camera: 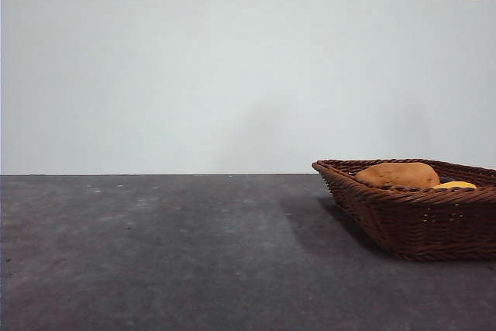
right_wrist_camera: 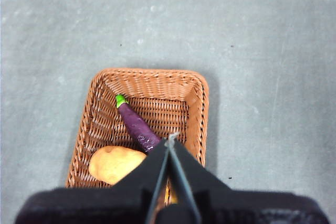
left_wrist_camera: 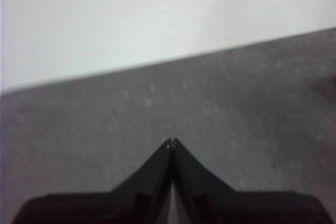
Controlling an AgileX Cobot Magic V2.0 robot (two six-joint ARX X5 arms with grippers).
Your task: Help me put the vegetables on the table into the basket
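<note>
- My right gripper [right_wrist_camera: 171,141] hangs high over the wicker basket [right_wrist_camera: 195,98], jaws together, nothing held.
- Below those jaws: the eggplant [right_wrist_camera: 136,124] and potato [right_wrist_camera: 115,163] lie inside; a yellow corn-like piece [camera: 456,185] shows beside the potato in the front view.
- My left gripper [left_wrist_camera: 172,143]: jaws together, empty, only bare table [left_wrist_camera: 236,98] ahead.
- Judgement: no vegetable visible outside the basket; task looks complete.

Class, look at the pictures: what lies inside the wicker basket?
Inside the basket lie the eggplant and the potato. A yellow piece, likely the corn, peeks above the rim; the right gripper covers most of it from above.
</note>
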